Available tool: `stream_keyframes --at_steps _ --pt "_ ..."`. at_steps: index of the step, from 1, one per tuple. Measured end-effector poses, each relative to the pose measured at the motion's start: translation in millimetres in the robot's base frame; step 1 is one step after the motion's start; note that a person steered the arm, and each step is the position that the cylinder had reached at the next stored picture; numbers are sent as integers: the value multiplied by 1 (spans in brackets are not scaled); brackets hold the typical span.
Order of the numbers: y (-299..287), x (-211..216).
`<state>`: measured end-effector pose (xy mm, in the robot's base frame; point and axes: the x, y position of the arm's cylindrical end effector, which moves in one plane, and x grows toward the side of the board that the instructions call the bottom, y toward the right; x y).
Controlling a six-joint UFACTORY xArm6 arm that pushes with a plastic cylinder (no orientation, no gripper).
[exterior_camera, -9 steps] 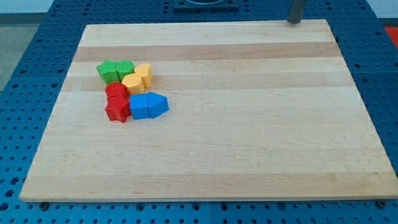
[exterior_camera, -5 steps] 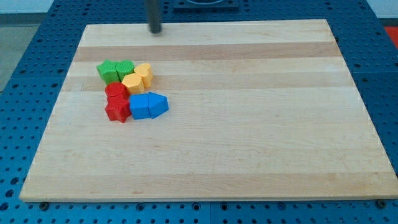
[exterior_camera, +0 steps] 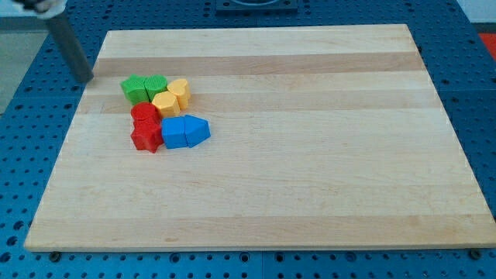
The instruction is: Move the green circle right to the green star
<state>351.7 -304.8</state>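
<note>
- At the view's upper left, my tip sits just off the wooden board's left edge; it is a bare rod end with no fingers to spread or pinch.
- Right of my tip and slightly lower, apart from it, lie two green blocks touching each other: one green block nearer my tip, the other green block beyond it. The nearer is the star and the other the circle.
- Farther right, two yellow blocks touch the greens.
- Below them sit two red blocks and two blue blocks.
</note>
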Motion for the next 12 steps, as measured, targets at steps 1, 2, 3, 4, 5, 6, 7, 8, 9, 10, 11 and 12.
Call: stream_keyframes --at_steps 1,2,3,4,5,6,7,8,9,10,11,12 --pt "3 12" --pt "27 13" --pt "58 13" --pt "85 13" --pt "116 13" --pt "164 13" --pt "225 13" --pt "238 13" --pt "157 13" --pt "93 5" --pt "97 -55" --pt "162 -61"
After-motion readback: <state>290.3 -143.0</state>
